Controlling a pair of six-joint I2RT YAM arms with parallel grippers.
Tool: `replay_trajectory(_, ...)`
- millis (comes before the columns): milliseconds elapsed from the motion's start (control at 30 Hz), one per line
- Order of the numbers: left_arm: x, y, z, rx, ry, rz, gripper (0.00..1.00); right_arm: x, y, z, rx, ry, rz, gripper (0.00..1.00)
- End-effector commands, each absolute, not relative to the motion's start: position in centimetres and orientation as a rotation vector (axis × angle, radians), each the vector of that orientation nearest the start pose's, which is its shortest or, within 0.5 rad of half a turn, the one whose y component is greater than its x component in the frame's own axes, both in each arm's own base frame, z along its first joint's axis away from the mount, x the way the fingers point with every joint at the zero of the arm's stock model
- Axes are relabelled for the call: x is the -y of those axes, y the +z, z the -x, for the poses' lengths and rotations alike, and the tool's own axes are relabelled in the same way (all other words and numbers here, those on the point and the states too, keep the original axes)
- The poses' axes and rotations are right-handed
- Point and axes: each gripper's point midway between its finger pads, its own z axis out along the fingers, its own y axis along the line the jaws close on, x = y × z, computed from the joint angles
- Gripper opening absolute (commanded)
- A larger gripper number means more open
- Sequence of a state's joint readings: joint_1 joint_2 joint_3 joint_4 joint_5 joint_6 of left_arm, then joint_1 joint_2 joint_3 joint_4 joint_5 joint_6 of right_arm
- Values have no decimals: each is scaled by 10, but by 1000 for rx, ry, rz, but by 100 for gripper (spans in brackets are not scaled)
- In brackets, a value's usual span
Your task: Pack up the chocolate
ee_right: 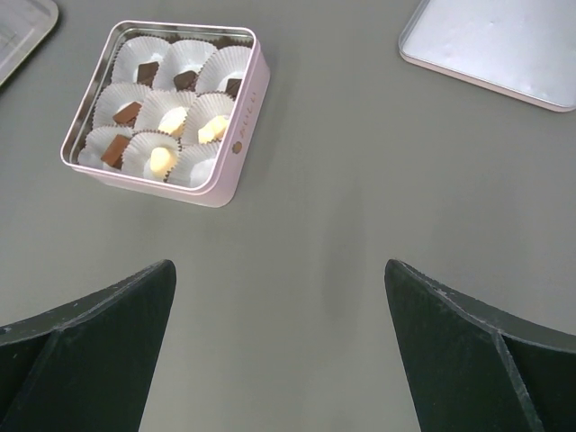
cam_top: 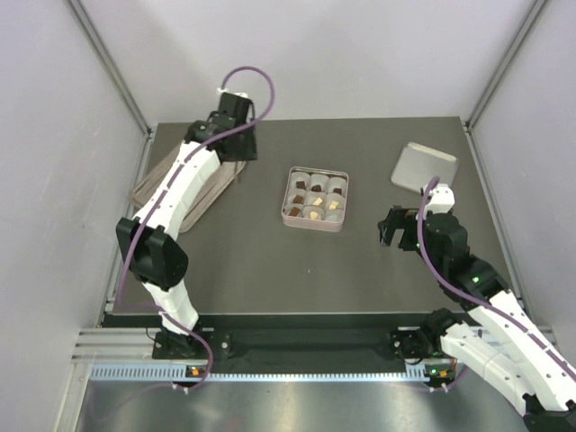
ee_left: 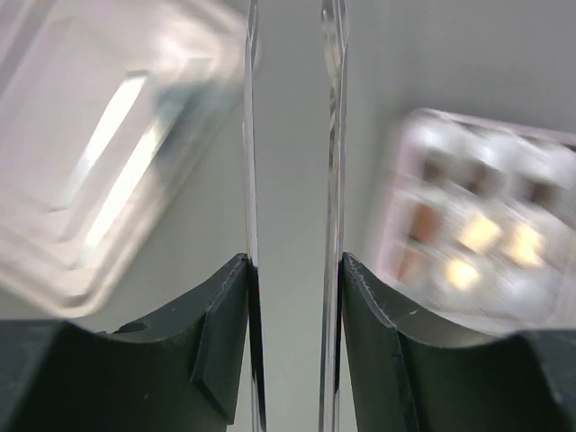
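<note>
1. Chocolate (ee_right: 214, 129) pieces lie in paper cups (ee_right: 126, 54) inside the square tin (cam_top: 312, 225), at the middle of the table (cam_top: 252, 270).
2. Right gripper (ee_right: 279, 351): spread wide, holding nothing.
3. Left gripper (ee_left: 294, 261): narrowly parted, with clear strips (ee_left: 252, 135) along its fingers; I cannot tell whether it grips them.

Top view: even, diffuse overhead light, walls bright, table (cam_top: 270, 270) mid-grey, shadows faint and soft; slight sheen on lid (cam_top: 424, 167). Left wrist view: heavy motion blur, tin (ee_left: 477, 234) and clear tray (ee_left: 99, 162) smeared, white glare streaks across tray; own fingers (ee_left: 225, 342) sharp. Right wrist view: crisp, well lit; cream chocolate (ee_right: 212, 129) blown out, soft shadow along tin's near wall.
</note>
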State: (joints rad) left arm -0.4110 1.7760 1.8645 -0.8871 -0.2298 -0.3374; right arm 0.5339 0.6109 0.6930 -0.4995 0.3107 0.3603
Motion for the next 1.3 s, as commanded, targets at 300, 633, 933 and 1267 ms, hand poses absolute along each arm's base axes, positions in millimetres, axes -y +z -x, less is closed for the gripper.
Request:
replay_trajectory(300,-16,183,-517,-2294,128,458,49,-103,231,-248,-1882,315,2,100)
replay_trajectory(633,-51,131,-544,-2328,154,524,49,-107,227,-254,-1895,315,10,100)
replay_trajectory(933,-54,112,-556,-2331,108,513,50,-108,223,-257,-1905,302,7,100)
replay_trajectory(1267,-56,108,-566,-2323,96,505,50,-108,220,-261,-1909,291,6,100)
